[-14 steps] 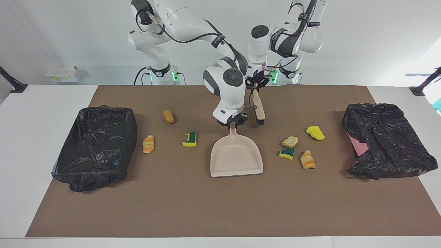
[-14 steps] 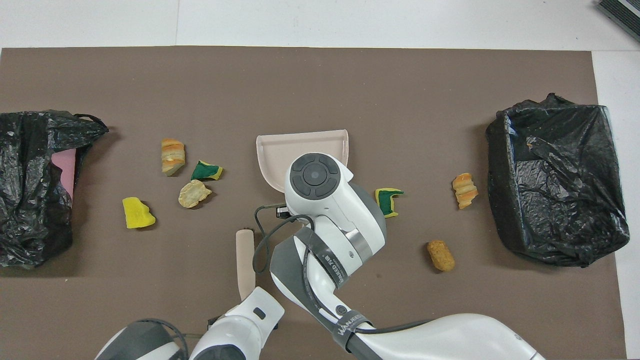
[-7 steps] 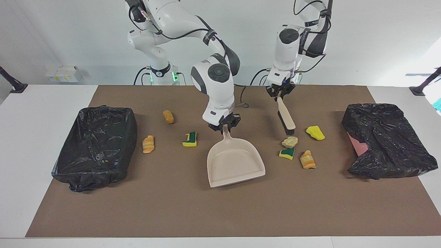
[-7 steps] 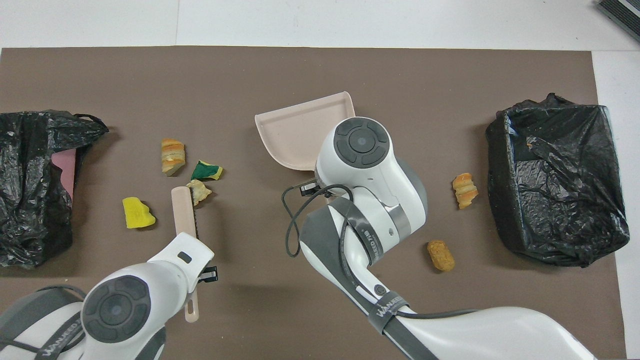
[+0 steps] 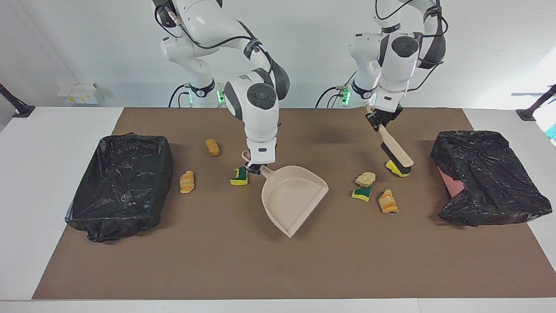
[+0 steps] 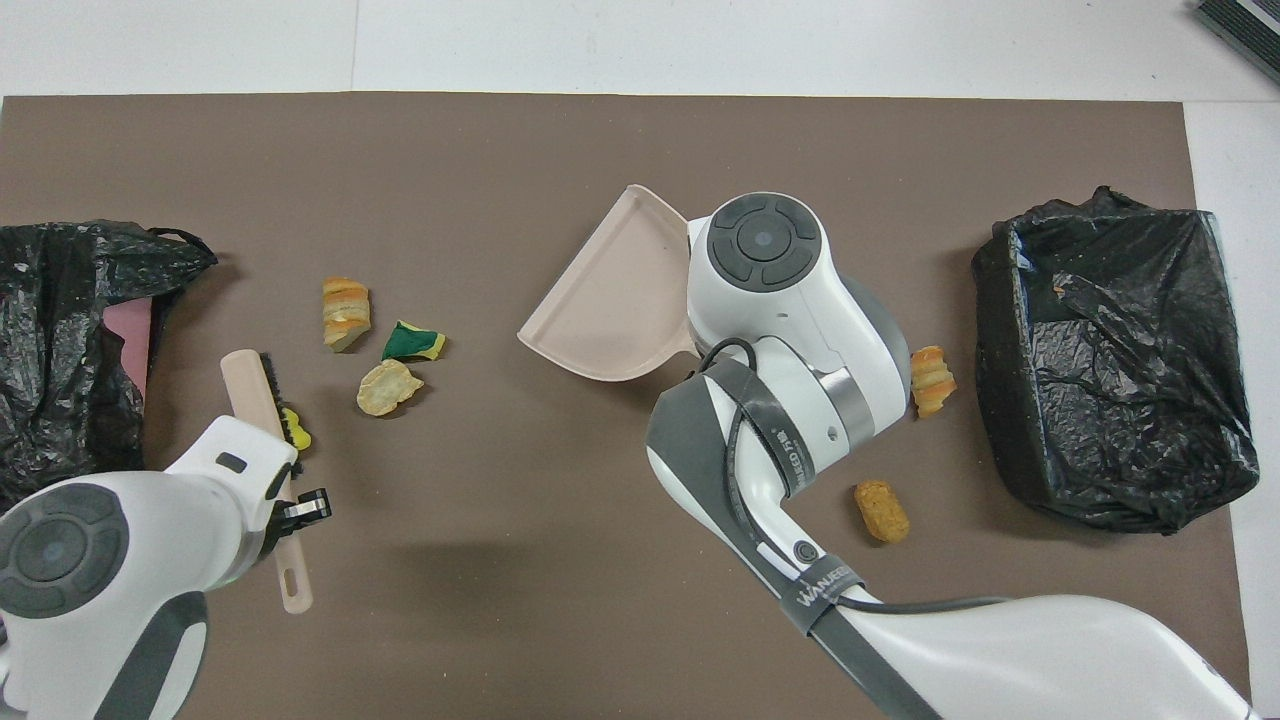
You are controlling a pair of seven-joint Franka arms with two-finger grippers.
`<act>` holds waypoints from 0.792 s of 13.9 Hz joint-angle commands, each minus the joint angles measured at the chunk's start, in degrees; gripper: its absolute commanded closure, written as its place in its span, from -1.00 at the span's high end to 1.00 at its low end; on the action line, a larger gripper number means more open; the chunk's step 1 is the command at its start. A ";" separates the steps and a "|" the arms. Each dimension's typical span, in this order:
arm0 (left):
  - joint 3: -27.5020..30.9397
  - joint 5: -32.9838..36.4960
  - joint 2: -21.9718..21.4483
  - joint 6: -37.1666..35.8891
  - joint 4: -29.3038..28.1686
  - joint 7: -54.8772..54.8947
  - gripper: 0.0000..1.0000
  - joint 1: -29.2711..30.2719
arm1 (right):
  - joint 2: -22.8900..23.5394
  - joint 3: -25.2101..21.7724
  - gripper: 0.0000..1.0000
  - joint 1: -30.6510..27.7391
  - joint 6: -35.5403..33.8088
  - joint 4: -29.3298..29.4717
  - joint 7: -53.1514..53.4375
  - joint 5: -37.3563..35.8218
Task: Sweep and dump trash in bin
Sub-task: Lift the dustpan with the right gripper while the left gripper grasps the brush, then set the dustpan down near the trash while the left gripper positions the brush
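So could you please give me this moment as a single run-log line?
left gripper: shut on brush, bristles at yellow sponge piece | right gripper: shut on dustpan handle, pan above mat | scraps: none in pan

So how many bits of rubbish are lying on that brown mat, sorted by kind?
Sponge pieces: 3
Bread-like lumps: 4
Total: 7

The dustpan (image 5: pixel 295 198) and the brush (image 5: pixel 394 147) handle look like smooth, matt beige plastic, the brush carrying dark bristles. Both bins (image 5: pixel 121 184) wear crinkled, glossy black plastic film. The brown mat (image 5: pixel 278 261) is flat and matt like paper, and the trash (image 5: pixel 362 193) looks porous, spongy or crusty.
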 commanded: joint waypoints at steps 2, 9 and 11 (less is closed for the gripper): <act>-0.62 1.06 -0.40 -1.37 -0.40 0.72 -1.00 5.24 | 3.82 0.43 -1.00 -1.29 -1.34 4.82 -15.47 -3.47; -0.62 0.97 2.92 4.41 -4.17 1.95 -1.00 7.19 | 9.63 1.22 -1.00 -0.51 -0.99 9.32 -27.65 -7.59; -0.80 0.80 7.57 9.24 -4.18 1.87 -1.00 6.75 | 9.90 1.31 -1.00 0.80 -1.17 9.23 -28.00 -9.00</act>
